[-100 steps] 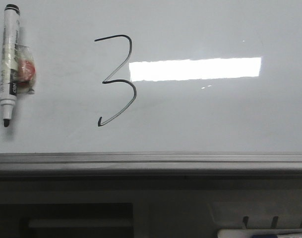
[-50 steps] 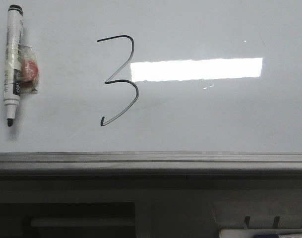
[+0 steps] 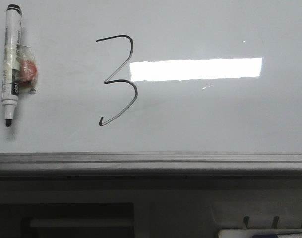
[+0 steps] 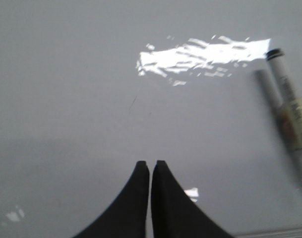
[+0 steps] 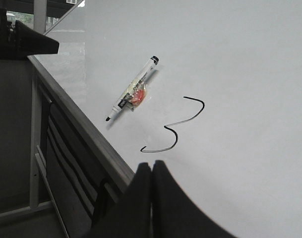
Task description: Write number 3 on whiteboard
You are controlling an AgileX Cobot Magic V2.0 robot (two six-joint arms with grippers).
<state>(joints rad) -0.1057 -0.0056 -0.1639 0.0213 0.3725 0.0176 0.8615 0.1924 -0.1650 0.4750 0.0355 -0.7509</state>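
3 [image 3: 118, 80] is drawn on the whiteboard [image 3: 215, 124], marker [image 3: 12, 64] lying uncapped beside it. left gripper [image 4: 150, 166] and right gripper [image 5: 151, 166] both closed, empty. pull arms clear without smudging.

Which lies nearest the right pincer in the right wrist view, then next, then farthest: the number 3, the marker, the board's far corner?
1. number 3, just beyond the right pincer.
2. marker, past the digit, by the rail.
3. far corner of the whiteboard, farthest.

Left gripper [image 4: 150, 166] w/ matte black curved fingers [image 4: 136, 198], tapered tips, right gripper [image 5: 151, 168] same, no markings
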